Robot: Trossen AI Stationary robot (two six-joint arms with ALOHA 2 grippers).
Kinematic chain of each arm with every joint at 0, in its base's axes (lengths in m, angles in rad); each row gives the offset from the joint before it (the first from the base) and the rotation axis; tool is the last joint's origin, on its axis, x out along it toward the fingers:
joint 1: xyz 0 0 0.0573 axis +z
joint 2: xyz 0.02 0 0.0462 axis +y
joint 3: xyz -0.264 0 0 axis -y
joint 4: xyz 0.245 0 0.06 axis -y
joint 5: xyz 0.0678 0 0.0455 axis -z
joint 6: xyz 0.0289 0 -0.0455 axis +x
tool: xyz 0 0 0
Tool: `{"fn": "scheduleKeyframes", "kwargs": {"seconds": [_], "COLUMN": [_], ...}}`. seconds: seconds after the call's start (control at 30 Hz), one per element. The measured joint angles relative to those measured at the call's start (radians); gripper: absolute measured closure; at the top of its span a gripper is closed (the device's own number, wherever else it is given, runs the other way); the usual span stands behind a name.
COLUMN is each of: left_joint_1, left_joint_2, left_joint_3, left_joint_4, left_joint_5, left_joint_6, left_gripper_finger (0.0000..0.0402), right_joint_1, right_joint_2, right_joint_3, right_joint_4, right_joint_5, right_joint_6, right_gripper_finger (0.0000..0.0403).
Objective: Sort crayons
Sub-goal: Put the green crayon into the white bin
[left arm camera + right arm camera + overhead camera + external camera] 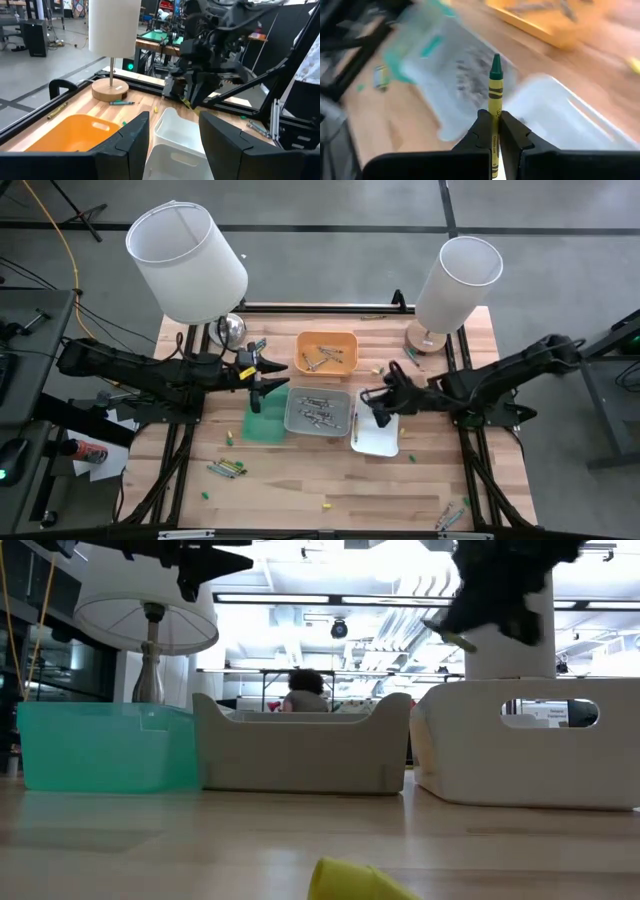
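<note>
holding a green-tipped crayon (494, 107) pinched upright, the right fingers (495, 131) hang over the white tray (376, 438). better let it go into the white tray beneath. left fingers (266, 377) wait spread above the green tray.

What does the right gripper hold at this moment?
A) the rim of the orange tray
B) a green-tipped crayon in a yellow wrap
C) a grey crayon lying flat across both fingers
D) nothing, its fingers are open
B: in the right wrist view the right gripper is shut on a crayon with a green tip and a yellow wrap, standing straight out between its fingers.
</note>
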Motion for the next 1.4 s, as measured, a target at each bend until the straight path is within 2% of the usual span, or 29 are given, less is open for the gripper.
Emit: {"fn": "scheduleKeyframes", "kwargs": {"seconds": [0.2, 0.4, 0.67, 0.97, 1.27, 1.4], "left_joint_1": [0.0, 0.0, 0.0, 0.0, 0.0, 0.0], "left_joint_2": [0.0, 0.0, 0.0, 0.0, 0.0, 0.0], "left_joint_3": [0.0, 0.0, 0.0, 0.0, 0.0, 0.0], "left_joint_4": [-0.008, -0.008, -0.007, -0.007, -0.007, -0.007], "left_joint_5": [0.0, 0.0, -0.018, -0.02, -0.02, -0.02], "left_joint_6": [0.0, 0.007, 0.037, 0.016, 0.016, 0.016], "left_gripper_finger": [0.0241, 0.0241, 0.0241, 0.0241, 0.0241, 0.0241], "right_joint_1": [0.087, 0.073, 0.031, 0.031, 0.029, 0.024], "right_joint_2": [0.0, 0.013, 0.145, 0.283, 0.326, 0.326], "right_joint_3": [-0.002, -0.002, -0.002, -0.002, -0.002, -0.002], "right_joint_4": [-0.194, -0.229, -0.181, -0.023, -0.032, -0.035], "right_joint_5": [0.123, 0.117, -0.071, -0.153, -0.152, -0.154], "right_joint_6": [0.408, 0.599, 0.706, 0.725, 0.776, 0.766], "right_gripper_finger": [0.0402, 0.0402, 0.0402, 0.0402, 0.0402, 0.0384]}}
